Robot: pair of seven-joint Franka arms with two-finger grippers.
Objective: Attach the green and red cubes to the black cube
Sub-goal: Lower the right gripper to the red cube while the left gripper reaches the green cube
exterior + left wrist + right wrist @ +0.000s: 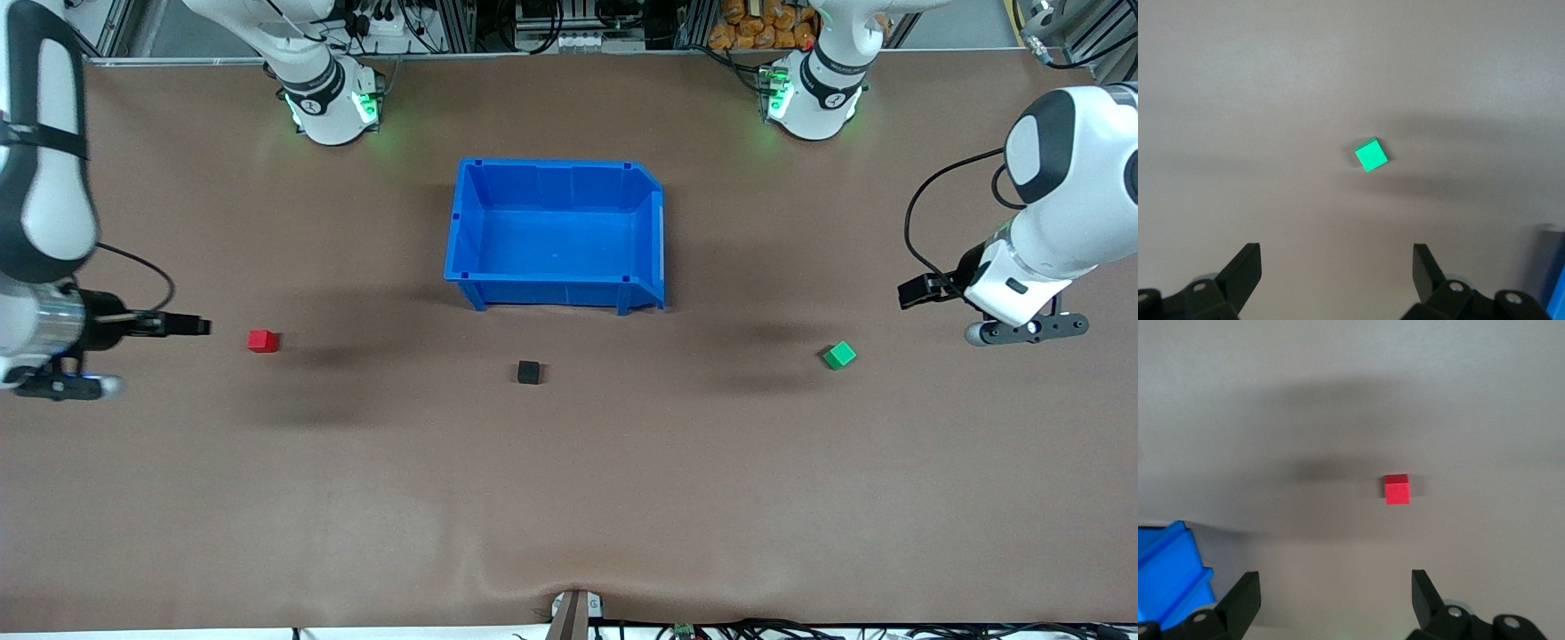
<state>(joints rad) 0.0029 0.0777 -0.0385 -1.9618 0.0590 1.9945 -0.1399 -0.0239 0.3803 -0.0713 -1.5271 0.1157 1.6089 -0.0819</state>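
Nearest the front camera you have the small matte black cube (528,372), mid-table, just nearer the camera than the blue plastic bin (556,233), sitting roughly square to the worktop's edges. Your small bright red cube (262,340) lies toward the right arm's end, also about square. The small bright green cube (838,356) lies toward the left arm's end, turned diagonally; being cubes, none has a long axis. Both grippers hang empty with fingers spread: the left gripper (1337,267) over the table near green, the right gripper (1335,593) near red. Watch green: unrotated fingers would likely catch its corners, twisting or skidding it away.
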